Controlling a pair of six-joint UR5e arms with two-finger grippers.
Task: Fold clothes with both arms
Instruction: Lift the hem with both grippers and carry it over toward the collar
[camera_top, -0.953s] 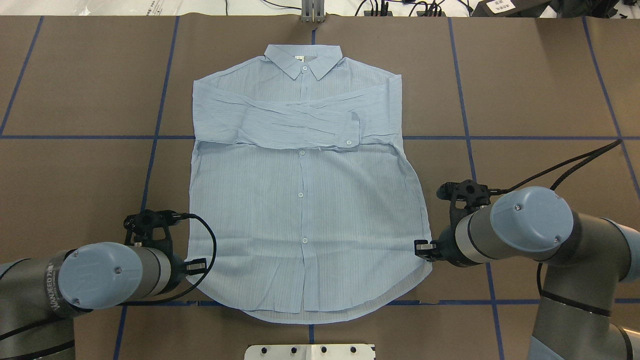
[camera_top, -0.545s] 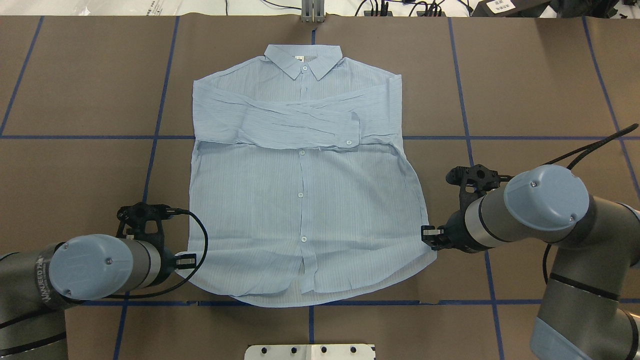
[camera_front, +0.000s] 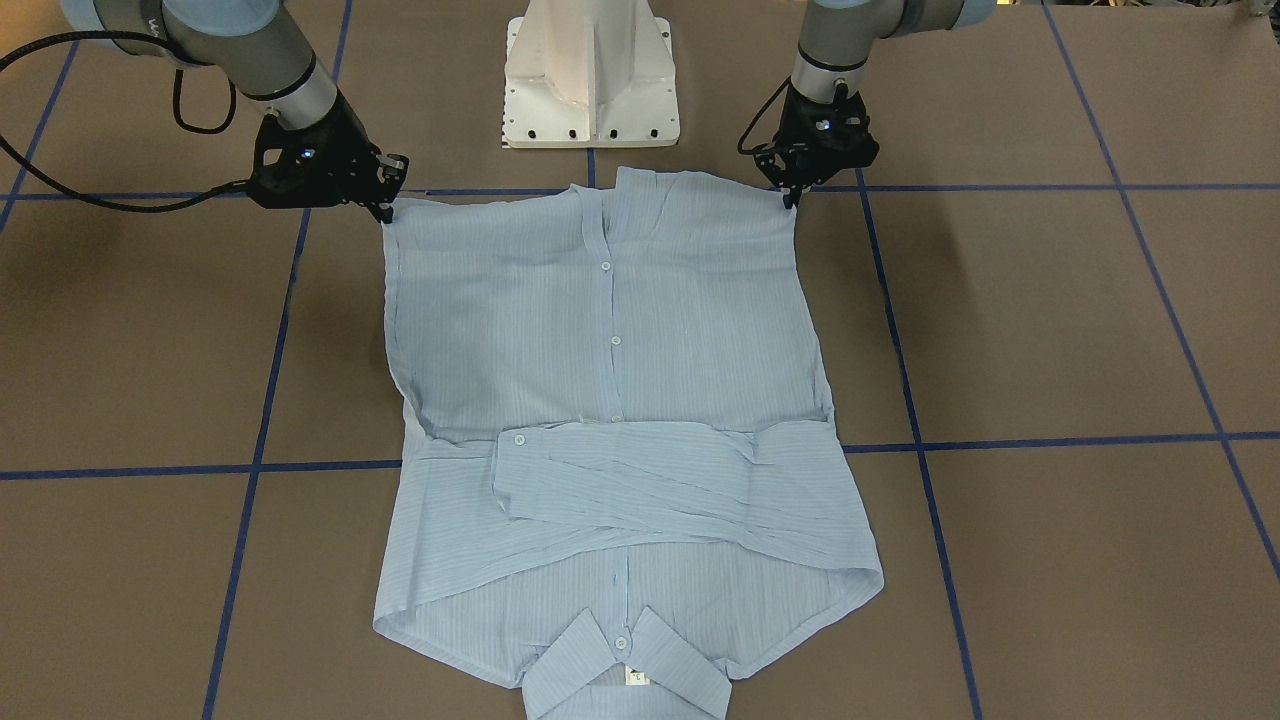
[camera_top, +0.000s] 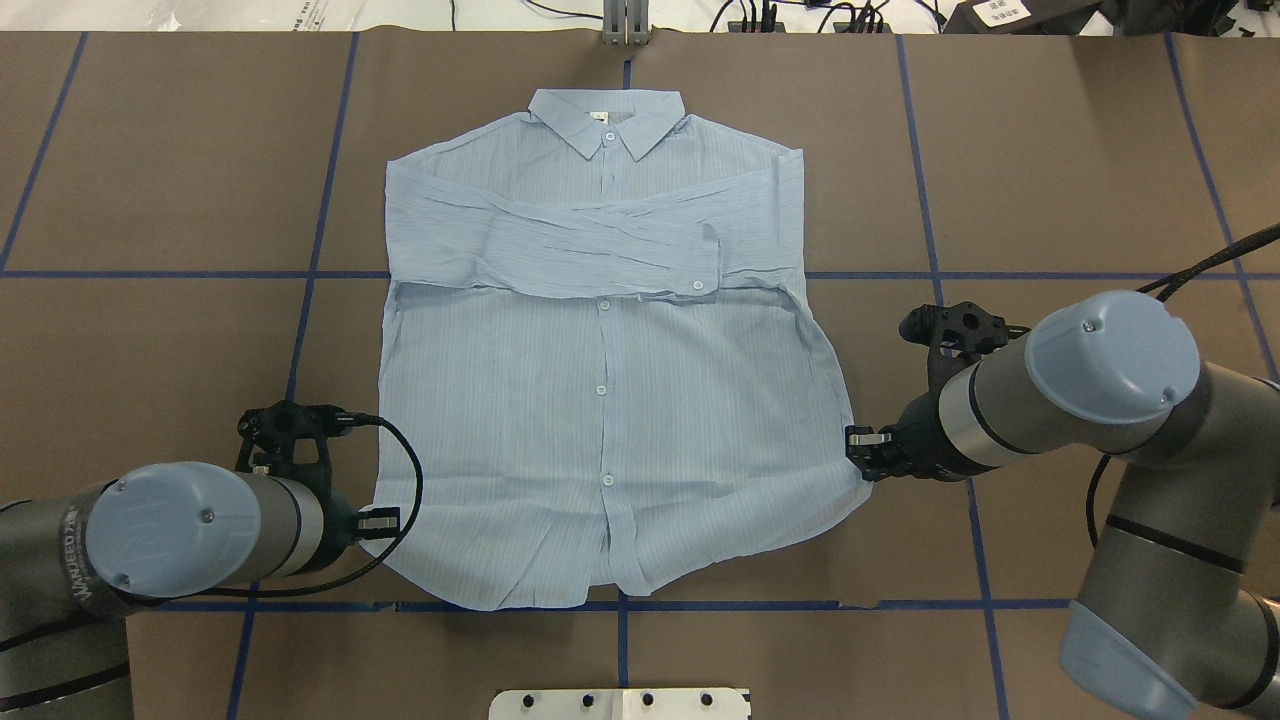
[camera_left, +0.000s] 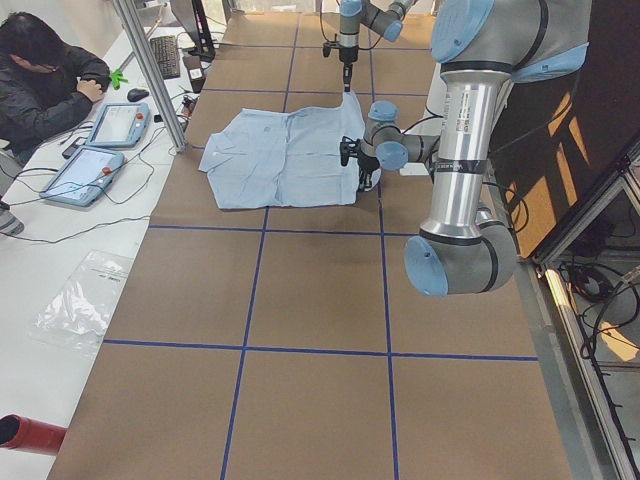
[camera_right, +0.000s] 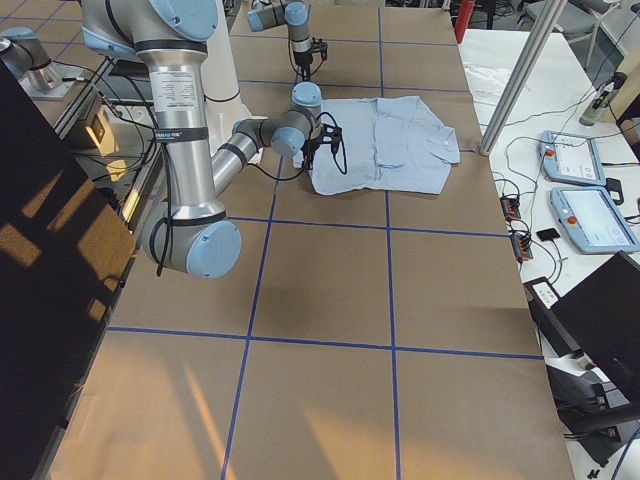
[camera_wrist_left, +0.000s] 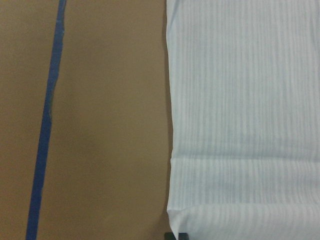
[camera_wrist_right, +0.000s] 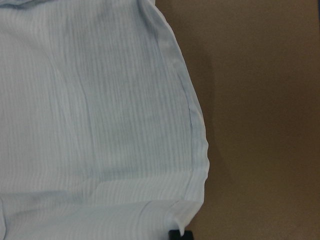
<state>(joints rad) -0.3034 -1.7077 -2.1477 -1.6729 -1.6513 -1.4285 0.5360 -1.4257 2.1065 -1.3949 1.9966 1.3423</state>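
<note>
The left arm and right arm reach low, left claw and right claw pinched closed.

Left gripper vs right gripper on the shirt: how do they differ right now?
Position: seen from overhead, the left gripper sits nearer the robot; the right gripper sits farther forward along the side edge of the shirt. Pose: from the front, the left gripper's wrist comes down almost vertically; the right gripper's slants in sideways. Shared: each pinches a hem corner, on opposite sides.
</note>
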